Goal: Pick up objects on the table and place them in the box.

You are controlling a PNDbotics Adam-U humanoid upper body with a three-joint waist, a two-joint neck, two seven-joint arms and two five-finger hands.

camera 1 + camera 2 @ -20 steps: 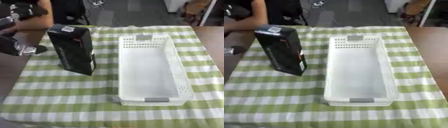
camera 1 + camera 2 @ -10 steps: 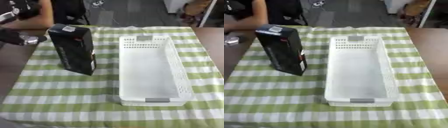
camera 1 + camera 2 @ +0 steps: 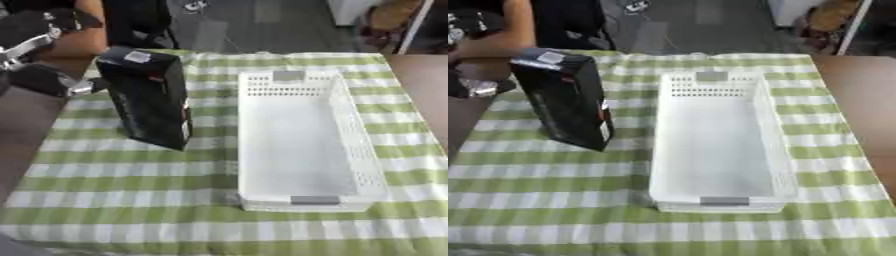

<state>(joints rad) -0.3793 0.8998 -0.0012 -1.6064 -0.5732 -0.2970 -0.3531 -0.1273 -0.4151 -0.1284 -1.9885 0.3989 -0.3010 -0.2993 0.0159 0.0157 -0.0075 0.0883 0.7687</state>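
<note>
A tall black carton (image 3: pixel 150 97) with a small white label on top stands upright on the green checked cloth, left of centre. To its right lies a long white perforated box (image 3: pixel 354 135) with nothing in it. My left hand (image 3: pixel 37 75) comes in from the upper left, open. Its fingers are spread above and its thumb (image 3: pixel 68 86) reaches towards the carton's left face; I cannot tell whether it touches. My right hand shows in no view.
The green and white checked cloth (image 3: pixel 131 175) covers most of the table. Bare brown tabletop (image 3: pixel 424 90) shows at the right and along the left edge. Dark floor and chair legs lie beyond the far edge.
My left hand has moved to the right, closer to the black carton's left side. The carton and the white box have stayed put.
</note>
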